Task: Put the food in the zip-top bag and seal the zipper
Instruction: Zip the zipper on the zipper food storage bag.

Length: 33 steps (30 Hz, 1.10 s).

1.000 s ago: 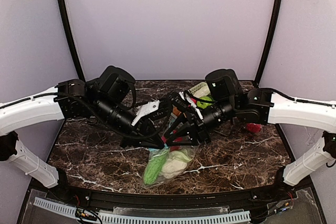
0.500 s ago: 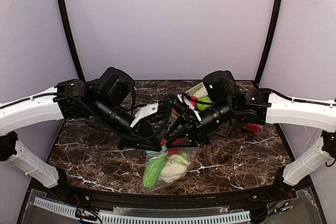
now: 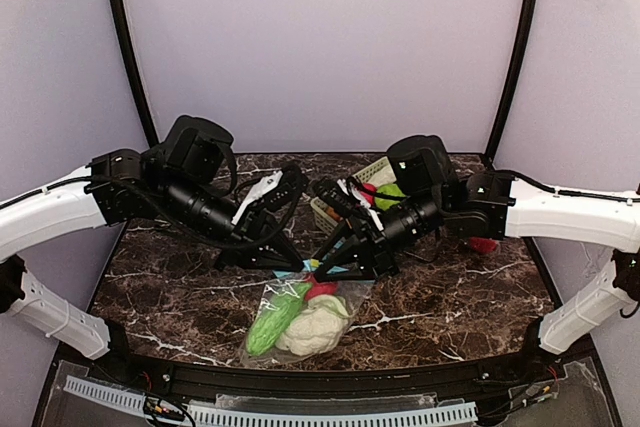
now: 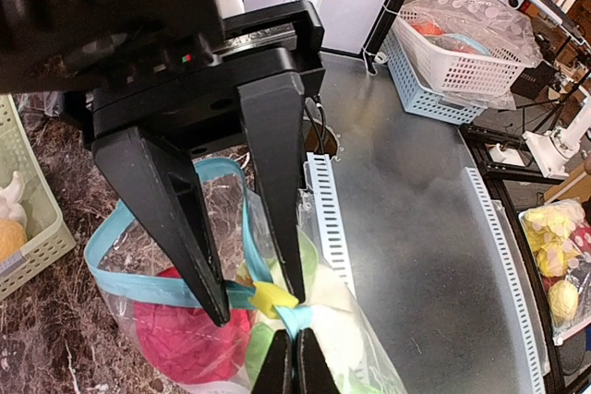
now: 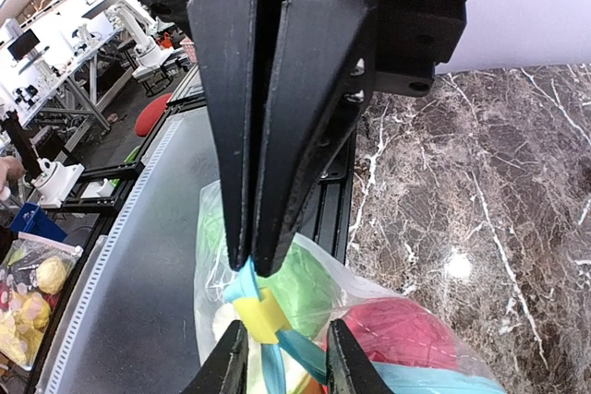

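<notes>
on the marble desk (image 3: 450,297), mid near edge, the food (image 3: 315,319) sits in the zip-top bag (image 3: 262,299); my left fingers (image 5: 277,136) pinch its zipper (image 4: 138,279), my right fingers (image 4: 166,209) straddle it apart, so i fear a pull just drags the bag.

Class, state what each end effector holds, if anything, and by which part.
Left end effector pinches the blue zipper strip beside the yellow slider. Right end effector straddles that strip, jaws apart; no clear grip.
</notes>
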{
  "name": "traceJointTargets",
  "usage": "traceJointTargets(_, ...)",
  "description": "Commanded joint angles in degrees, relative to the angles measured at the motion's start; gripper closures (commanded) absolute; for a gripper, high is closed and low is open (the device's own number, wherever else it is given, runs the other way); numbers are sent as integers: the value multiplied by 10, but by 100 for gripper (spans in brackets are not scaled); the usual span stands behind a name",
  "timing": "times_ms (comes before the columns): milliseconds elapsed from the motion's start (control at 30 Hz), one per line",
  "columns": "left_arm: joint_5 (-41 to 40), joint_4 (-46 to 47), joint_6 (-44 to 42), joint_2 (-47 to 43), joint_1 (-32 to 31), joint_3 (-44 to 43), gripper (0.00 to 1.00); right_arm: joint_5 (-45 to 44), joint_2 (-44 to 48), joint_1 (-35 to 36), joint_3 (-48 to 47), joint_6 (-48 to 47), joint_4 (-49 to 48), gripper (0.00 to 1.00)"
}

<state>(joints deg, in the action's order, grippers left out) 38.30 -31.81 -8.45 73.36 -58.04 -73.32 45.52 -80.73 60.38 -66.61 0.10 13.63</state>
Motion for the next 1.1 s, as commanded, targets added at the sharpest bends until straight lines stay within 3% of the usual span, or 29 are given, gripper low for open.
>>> traceJointTargets(0, 24, 24, 6, -16, 3, 1, 99, 21, 11, 6, 6, 16, -20, 73)
traceJointTargets(167, 24, 4, -2, -13, 3, 0, 99, 48, 12, 6, 5, 26, -38, 74)
traceJointTargets(267, 29, -7, -3, -6, 2, -3, 99, 72, 4, 7, 0, 29, -39, 63)
traceJointTargets(367, 32, -11, -6, -4, 3, -7, 99, 83, -4, 6, -6, 28, -32, 61)
traceJointTargets(767, 30, -21, -12, 1, 3, -7, 99, 111, -21, 6, -22, 28, -27, 84)
traceJointTargets(867, 33, -24, -12, 3, 3, -8, 99, 121, -24, 6, -24, 34, -35, 83)
traceJointTargets(933, 37, -24, -12, 5, 3, -8, 99, 131, -26, 6, -22, 40, -46, 75)
traceJointTargets(1067, 43, -25, -11, 9, 3, -9, 99, 137, -32, 5, -19, 52, -66, 74)
